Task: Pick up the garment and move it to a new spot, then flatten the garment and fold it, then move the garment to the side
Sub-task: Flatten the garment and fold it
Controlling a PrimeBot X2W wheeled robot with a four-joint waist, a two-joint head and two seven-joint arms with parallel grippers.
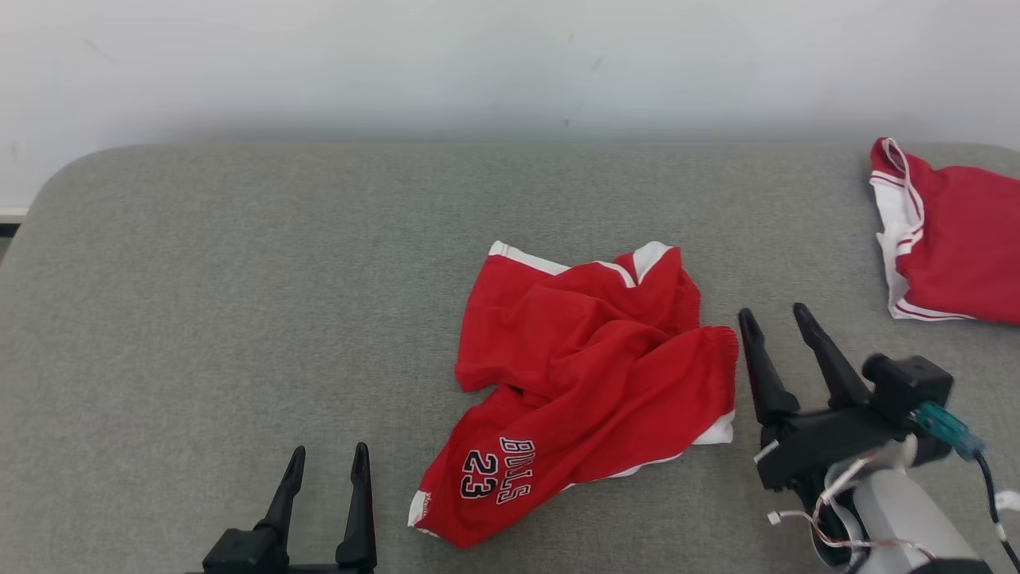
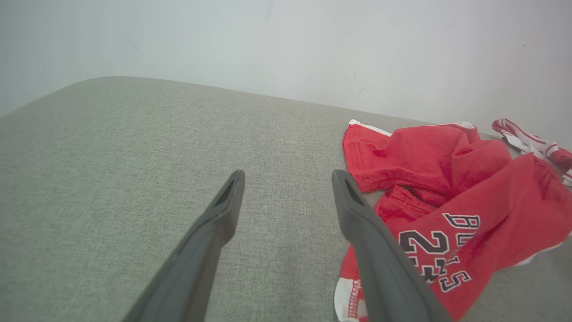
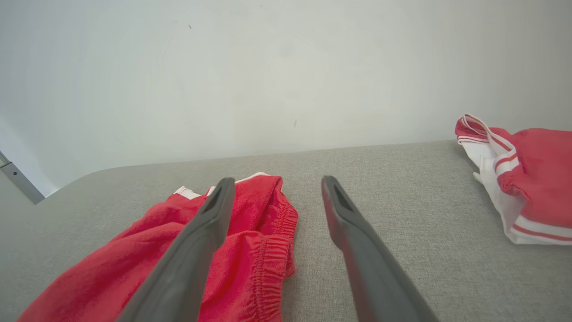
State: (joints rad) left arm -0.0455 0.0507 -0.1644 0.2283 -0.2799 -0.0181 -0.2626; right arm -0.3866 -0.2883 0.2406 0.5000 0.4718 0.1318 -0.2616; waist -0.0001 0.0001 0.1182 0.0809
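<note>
**Red on grey**

Bright red across the crumpled garment, with white bands at the hems and black, white-edged "BULLS 23" lettering. Red again on the second garment, with a white panel and thin red-and-white stripes. Flecked grey weave over the tabletop. Off-white on the wall. Black on the left gripper and right gripper.

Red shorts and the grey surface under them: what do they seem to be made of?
Red shorts: soft, matte knit or woven cloth, probably polyester or cotton; it crumples in loose folds, with a gathered elastic waistband. Grey surface: woven upholstery fabric, matte; a speckled weave shows, and its rounded edge suggests padding.
</note>
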